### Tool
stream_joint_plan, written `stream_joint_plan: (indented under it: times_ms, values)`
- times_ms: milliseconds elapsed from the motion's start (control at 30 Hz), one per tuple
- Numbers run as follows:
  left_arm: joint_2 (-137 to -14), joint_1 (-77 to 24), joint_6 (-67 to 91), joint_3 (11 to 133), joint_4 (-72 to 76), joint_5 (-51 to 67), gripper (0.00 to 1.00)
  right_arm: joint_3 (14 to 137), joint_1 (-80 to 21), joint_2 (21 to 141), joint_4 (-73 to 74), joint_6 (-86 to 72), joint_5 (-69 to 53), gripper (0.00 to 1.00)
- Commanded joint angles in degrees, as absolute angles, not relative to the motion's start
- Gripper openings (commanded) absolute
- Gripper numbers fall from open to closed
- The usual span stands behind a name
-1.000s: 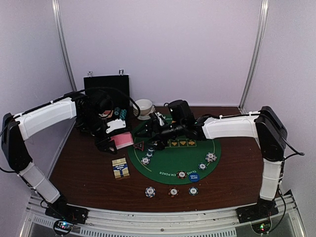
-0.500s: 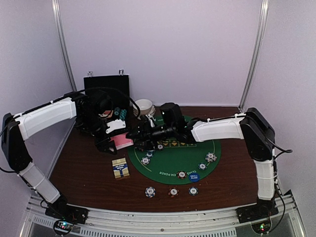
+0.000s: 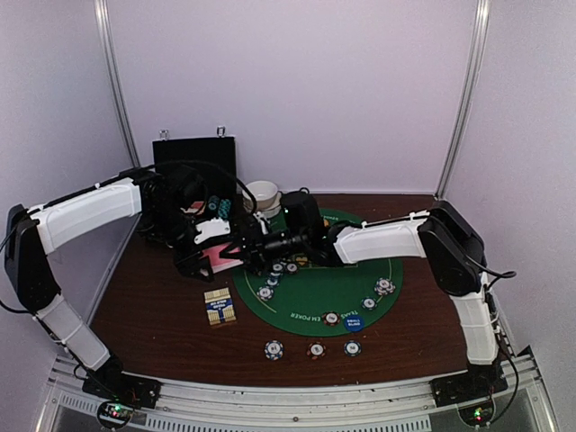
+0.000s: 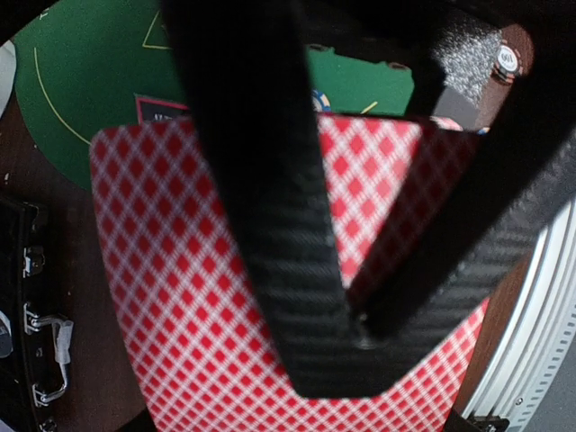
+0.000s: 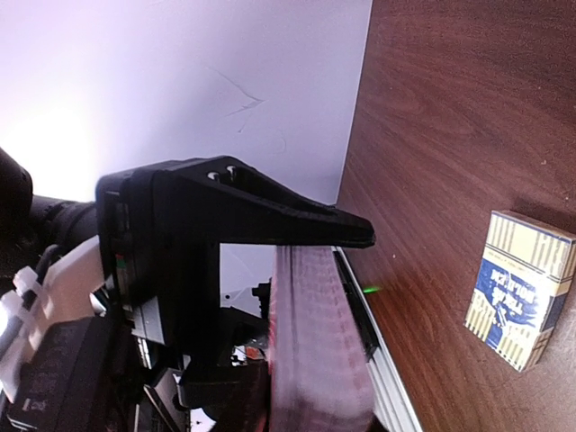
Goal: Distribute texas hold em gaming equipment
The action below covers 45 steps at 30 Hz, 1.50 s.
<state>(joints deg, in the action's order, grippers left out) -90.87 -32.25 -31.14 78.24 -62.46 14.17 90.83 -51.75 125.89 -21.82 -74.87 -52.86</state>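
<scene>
We see the left gripper (image 4: 346,337), its carbon-weave jaws clamped on the rectangular, red diamond-patterned cards (image 4: 180,270); whether the right gripper (image 3: 256,248) beside them grips, we cannot tell.

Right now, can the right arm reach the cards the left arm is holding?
Probably yes. The right tool sits right at the cards gripped in the left tool, with nothing visible between them.
</scene>
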Motion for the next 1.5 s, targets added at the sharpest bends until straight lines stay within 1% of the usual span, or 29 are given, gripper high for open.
stream_joint_plan:
  times_ms: [0, 33, 67, 233, 467, 600, 800, 867, 900, 967, 1067, 1200, 1267, 1300, 1367, 1467]
  values:
    - [-91.35, -32.43, -29.81, 79.51, -57.95, 13.3, 0.63, 92.2, -52.03, 126.52, -24.64, -75.84, -53.86, 0.15]
    - [-90.9, -32.43, -29.58, 79.11, -57.02, 13.7, 0.89, 92.2, -52.08, 126.48, -24.64, -75.88, -53.88, 0.14]
    - [-90.33, -32.43, -29.53, 78.5, -56.09, 14.29, 0.97, 92.19, -52.04, 126.57, -24.59, -75.86, -53.88, 0.14]
    - [-88.73, -32.43, -30.22, 77.61, -54.71, 19.0, 0.98, 92.34, -52.16, 126.89, -26.06, -76.95, -54.22, 0.1]
    - [-89.77, -32.43, -32.35, 76.59, -53.65, 20.77, 0.98, 93.68, -52.57, 128.21, -29.9, -80.16, -54.67, 0.07]
    - [-89.72, -32.43, -33.31, 75.15, -53.1, 20.96, 0.95, 93.69, -52.69, 128.17, -30.38, -80.36, -54.49, 0.06]
    - [-89.49, -32.43, -33.46, 74.62, -51.75, 19.89, 0.82, 93.74, -52.65, 128.72, -30.77, -80.9, -54.4, 0.06]
    - [-89.21, -32.43, -33.88, 74.41, -51.5, 19.52, 0.75, 93.59, -52.63, 128.76, -30.51, -80.75, -54.23, 0.06]
    - [-89.06, -32.43, -34.07, 74.3, -51.33, 19.52, 0.73, 93.56, -52.64, 128.74, -30.17, -80.51, -54.15, 0.06]
    - [-88.9, -32.43, -34.26, 74.34, -51.15, 19.79, 0.63, 93.65, -52.62, 128.92, -29.46, -80.14, -53.98, 0.07]
    - [-88.98, -32.43, -34.48, 74.41, -51.49, 20.17, 0.54, 93.7, -52.65, 128.97, -28.75, -79.79, -53.89, 0.1]
    - [-88.96, -32.43, -34.88, 74.27, -52.1, 20.27, 0.35, 93.65, -52.56, 128.93, -28.1, -79.39, -53.7, 0.13]
    - [-88.94, -32.43, -34.89, 74.26, -52.07, 20.21, 0.28, 93.77, -52.56, 129.02, -27.91, -79.38, -53.7, 0.16]
    - [-88.94, -32.43, -34.85, 74.33, -52.05, 20.17, 0.26, 93.89, -52.54, 129.08, -27.6, -79.3, -53.7, 0.21]
    - [-88.93, -32.43, -34.77, 74.48, -52.04, 19.77, 0.21, 94.03, -52.5, 129.12, -26.43, -78.6, -53.66, 0.34]
    - [-89.01, -32.43, -34.97, 74.62, -52.67, 19.41, 0.17, 94.41, -52.28, 128.42, -21.55, -75.22, -52.88, 0.53]
